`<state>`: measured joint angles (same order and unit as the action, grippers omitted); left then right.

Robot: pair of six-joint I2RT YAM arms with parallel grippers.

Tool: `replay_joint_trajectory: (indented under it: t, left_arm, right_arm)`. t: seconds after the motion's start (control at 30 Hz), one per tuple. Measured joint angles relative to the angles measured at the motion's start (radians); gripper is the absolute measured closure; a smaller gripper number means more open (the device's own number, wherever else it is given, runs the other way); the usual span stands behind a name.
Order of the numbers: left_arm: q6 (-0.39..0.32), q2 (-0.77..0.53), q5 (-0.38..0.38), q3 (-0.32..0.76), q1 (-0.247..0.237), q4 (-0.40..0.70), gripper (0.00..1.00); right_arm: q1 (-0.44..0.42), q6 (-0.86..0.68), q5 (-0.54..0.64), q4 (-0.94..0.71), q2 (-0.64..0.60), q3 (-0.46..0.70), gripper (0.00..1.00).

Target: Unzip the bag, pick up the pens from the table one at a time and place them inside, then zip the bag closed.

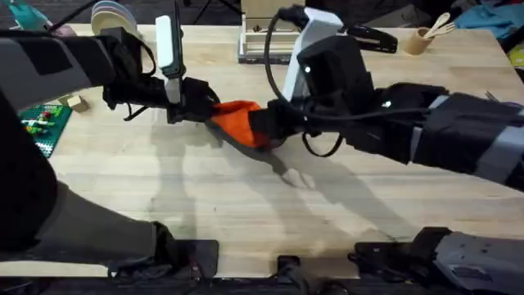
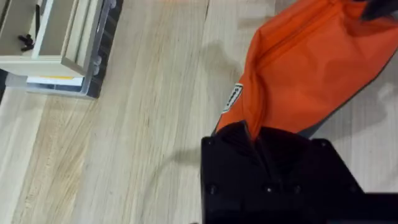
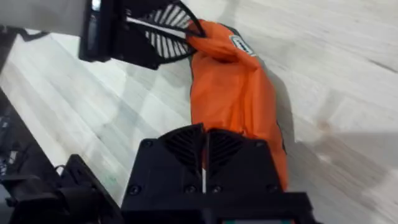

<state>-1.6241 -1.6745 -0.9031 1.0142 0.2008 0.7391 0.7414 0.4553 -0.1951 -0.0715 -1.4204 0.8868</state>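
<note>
I see the bag (image 1: 239, 120) near the middle of the table (image 1: 205, 205), stretched between my two grippers — the left gripper (image 1: 199, 98) at its left end, the right gripper (image 1: 266, 124) at its right end. Behind it stands a drawer unit (image 1: 260, 37); a cup of wooden spoons (image 1: 424, 36) sits far right, a block board (image 1: 41, 124) at the left edge.

The elongated soft orange fabric pouch (image 1: 237, 119), with a dark base strip and a small white label near one end, hangs stretched and lifted above the light plank-grained wooden table (image 1: 205, 205).
</note>
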Motion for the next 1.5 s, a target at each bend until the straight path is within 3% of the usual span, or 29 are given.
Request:
replay_joint_trajectory:
  t: [0.1, 0.17, 0.37, 0.4, 0.73, 0.77, 0.83, 0.87, 1.5]
  left_arm:
    - [0.0, 0.0, 0.006, 0.0, 0.0, 0.0, 0.959]
    - [0.0, 0.0, 0.006, 0.0, 0.001, 0.0, 0.959]
    - [0.0, 0.0, -0.009, 0.0, 0.0, 0.009, 0.959]
    - [0.0, 0.0, -0.02, 0.0, -0.002, 0.014, 0.959]
    - [0.0, 0.0, -0.049, 0.0, -0.013, 0.024, 0.959]
    - [0.0, 0.0, -0.049, 0.0, -0.013, 0.024, 0.959]
    - [0.0, 0.0, -0.049, 0.0, -0.013, 0.024, 0.959]
    - [0.0, 0.0, -0.049, 0.0, -0.013, 0.024, 0.959]
    - [0.0, 0.0, -0.05, 0.0, -0.013, 0.024, 0.959]
  right_arm:
    - [0.0, 0.0, 0.0, -0.017, 0.0, 0.03, 0.969]
    - [0.0, 0.0, -0.001, -0.048, 0.0, 0.054, 0.886]
    - [-0.004, -0.027, -0.007, -0.191, 0.004, 0.147, 0.055]
    - [-0.029, -0.052, -0.003, -0.256, 0.031, 0.178, 0.006]
    - [-0.22, -0.087, -0.006, -0.349, 0.348, 0.243, 0.005]
    - [-0.279, -0.09, -0.007, -0.379, 0.431, 0.243, 0.005]
    - [-0.316, -0.09, -0.007, -0.401, 0.477, 0.243, 0.004]
    - [-0.391, -0.091, -0.007, -0.492, 0.56, 0.243, 0.005]
    - [-0.399, -0.085, -0.008, -0.58, 0.551, 0.243, 0.004]
